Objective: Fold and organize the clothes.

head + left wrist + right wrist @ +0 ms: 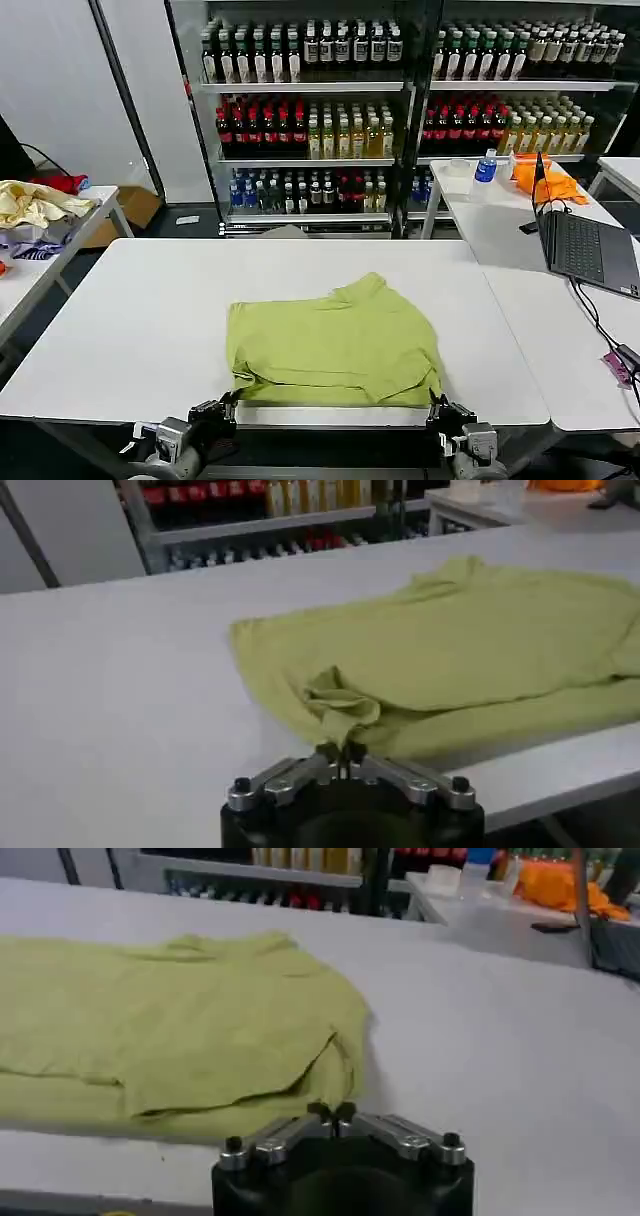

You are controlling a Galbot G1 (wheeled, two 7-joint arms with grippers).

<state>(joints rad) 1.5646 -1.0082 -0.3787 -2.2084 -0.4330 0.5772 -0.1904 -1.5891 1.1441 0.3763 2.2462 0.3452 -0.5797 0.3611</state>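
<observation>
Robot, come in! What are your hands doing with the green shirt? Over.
Left hand and right hand shut on T-shirt near corners. Shirt part-folded on table. Nothing blocking.

The left gripper (229, 403) and right gripper (437, 403), at the head view's lower edge, have black bodies. Silver linkage bars with dark screws carry slim black fingers (328, 752).
</observation>
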